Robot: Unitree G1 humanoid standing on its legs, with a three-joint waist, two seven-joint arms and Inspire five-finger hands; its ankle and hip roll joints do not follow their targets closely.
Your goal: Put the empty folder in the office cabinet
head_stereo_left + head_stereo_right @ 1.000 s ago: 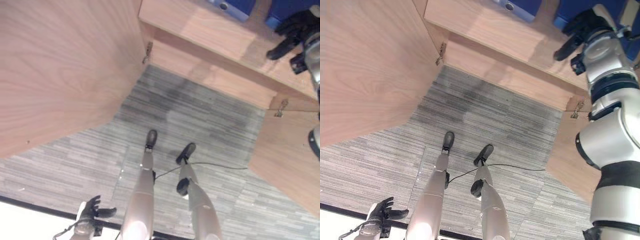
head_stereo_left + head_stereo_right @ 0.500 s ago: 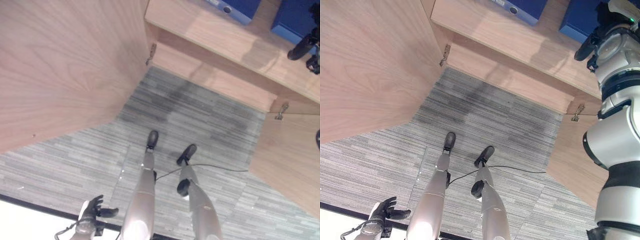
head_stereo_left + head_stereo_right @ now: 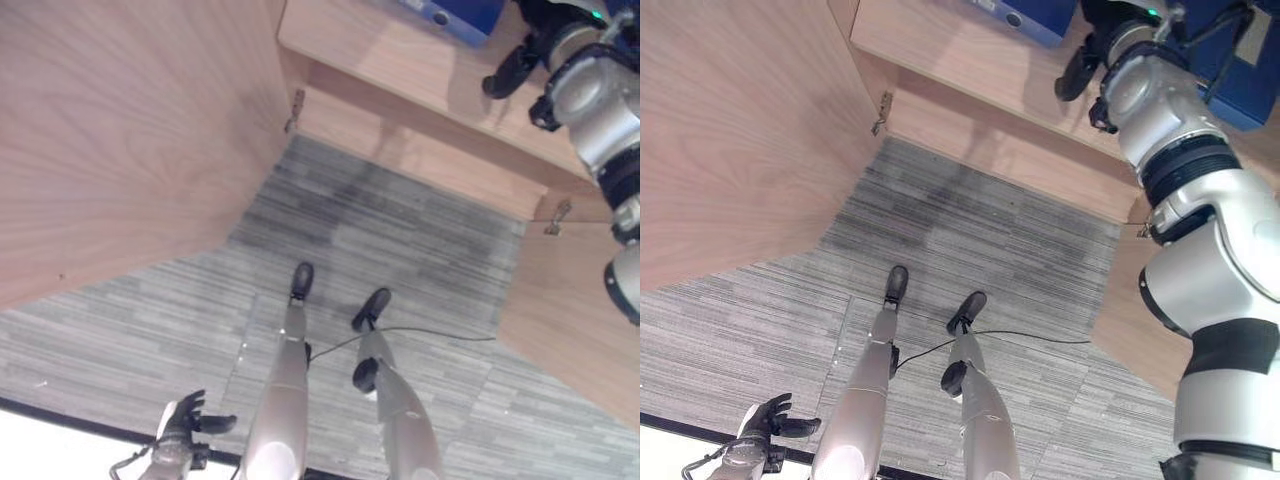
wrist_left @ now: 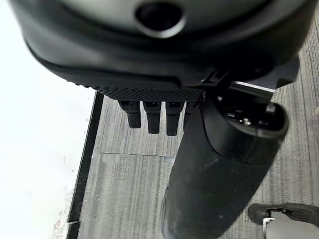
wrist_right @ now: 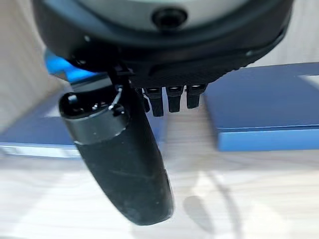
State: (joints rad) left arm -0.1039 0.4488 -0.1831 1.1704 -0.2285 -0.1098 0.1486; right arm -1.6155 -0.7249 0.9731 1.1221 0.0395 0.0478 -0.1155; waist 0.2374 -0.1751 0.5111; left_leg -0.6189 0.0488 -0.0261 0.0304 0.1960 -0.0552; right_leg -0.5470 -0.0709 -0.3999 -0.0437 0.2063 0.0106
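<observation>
Two blue folders lie on the cabinet shelf (image 3: 400, 60): one (image 3: 1025, 12) at the left, one (image 3: 1230, 75) at the right. My right hand (image 3: 1080, 70) hovers over the shelf in the gap between them. In the right wrist view its thumb (image 5: 122, 159) and straight fingers (image 5: 169, 102) hold nothing, with the blue folders (image 5: 269, 114) just past them. My left hand (image 3: 180, 435) hangs low over the floor at the lower left, fingers relaxed and empty.
The cabinet's left door (image 3: 120, 150) stands wide open and takes up the left side. The right door (image 3: 575, 300) is open too. Grey carpet (image 3: 400, 240) lies between them, and a bright white strip (image 4: 35, 149) edged in black runs beside my left hand.
My right arm has swung left along the shelf, from over the right folder to the gap between the two folders. The left hand has stayed where it was.
</observation>
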